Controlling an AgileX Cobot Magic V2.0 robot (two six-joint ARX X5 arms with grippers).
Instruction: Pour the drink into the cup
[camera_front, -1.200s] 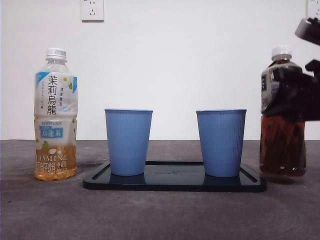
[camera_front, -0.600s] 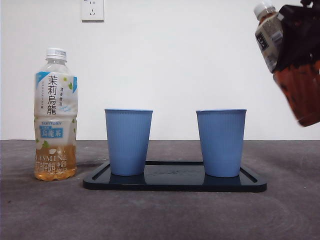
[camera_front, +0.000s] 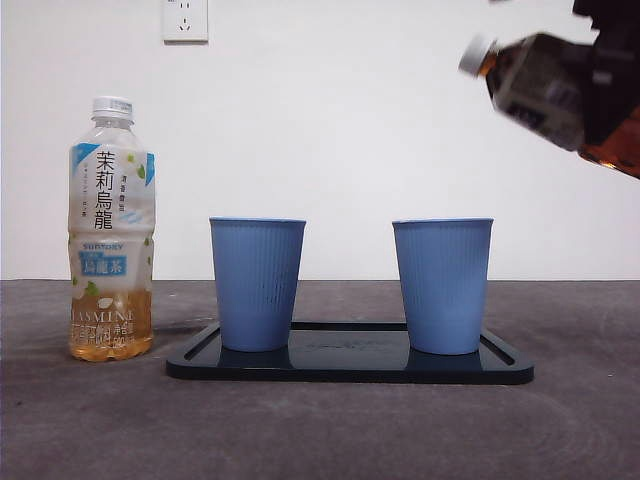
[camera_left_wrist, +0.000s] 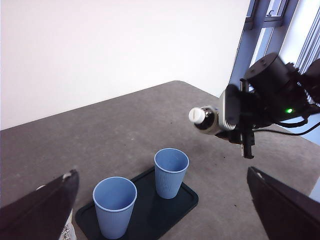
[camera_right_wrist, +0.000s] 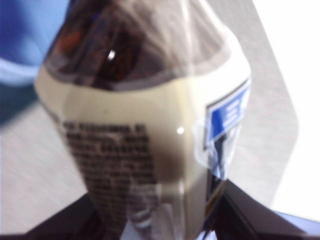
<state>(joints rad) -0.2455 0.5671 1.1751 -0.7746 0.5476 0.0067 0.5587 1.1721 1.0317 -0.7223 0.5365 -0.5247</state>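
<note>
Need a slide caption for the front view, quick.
Right tool tilts dark tea bottle, cap on, above the right blue cup on the black tray.

I work in what looks like a lab or test room: a bare white wall (camera_front: 380, 120) with one socket (camera_front: 185, 19), my grey table (camera_front: 320, 430), and tall windows (camera_left_wrist: 272, 20) alongside.

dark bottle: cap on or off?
On. The dark bottle in the right end effector is tipped, white cap still fitted.
</note>
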